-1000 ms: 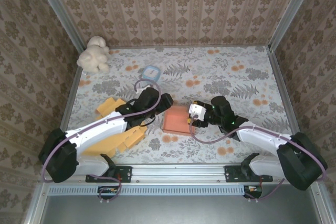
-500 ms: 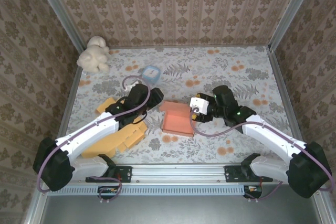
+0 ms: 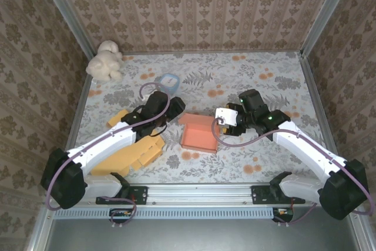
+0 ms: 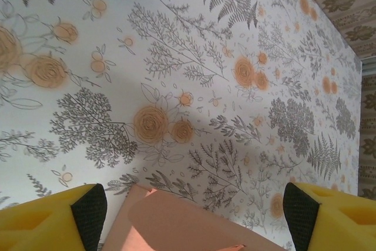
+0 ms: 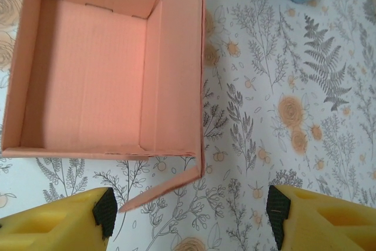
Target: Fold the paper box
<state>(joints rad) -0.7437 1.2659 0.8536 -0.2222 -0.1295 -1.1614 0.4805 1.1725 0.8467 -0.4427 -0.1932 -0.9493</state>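
The left gripper [image 4: 194, 210] and right gripper [image 5: 191, 213] gape empty, flanking the open box [image 3: 198, 135], which sits mid-table on a floral cloth [image 3: 247, 80] between patterned walls [image 3: 194, 10]. Both arms reach inward.

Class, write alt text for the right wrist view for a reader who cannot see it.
An open salmon paper box sits on a floral tablecloth, its lid flap unfolded. The right tool stands open near the bottom edge, holding nothing.
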